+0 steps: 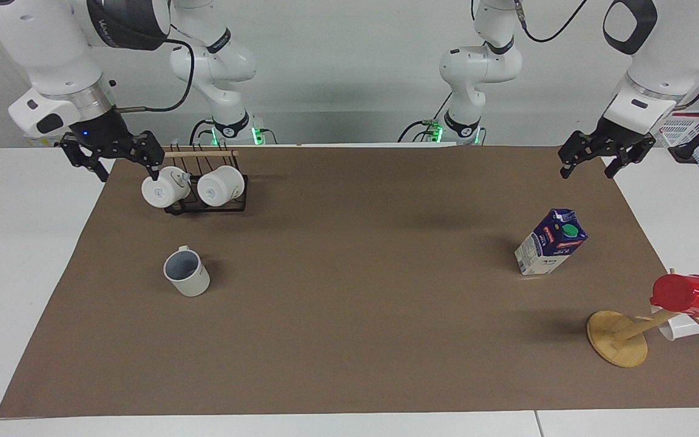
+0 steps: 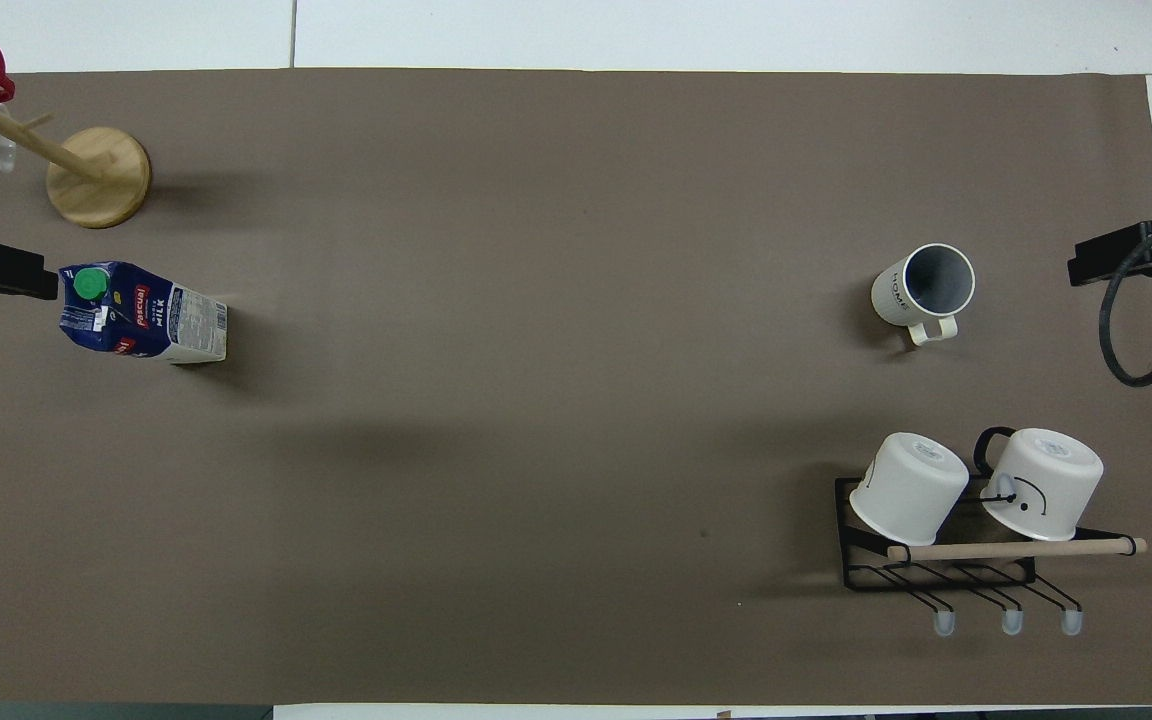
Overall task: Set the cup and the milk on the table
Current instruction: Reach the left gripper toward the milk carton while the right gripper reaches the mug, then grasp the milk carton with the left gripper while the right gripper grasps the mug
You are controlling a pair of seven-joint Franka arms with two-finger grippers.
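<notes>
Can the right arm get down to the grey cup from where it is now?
Probably yes. The right gripper hangs open over the mat's edge beside the mug rack; the cup stands upright alone on the mat, nothing between them.
</notes>
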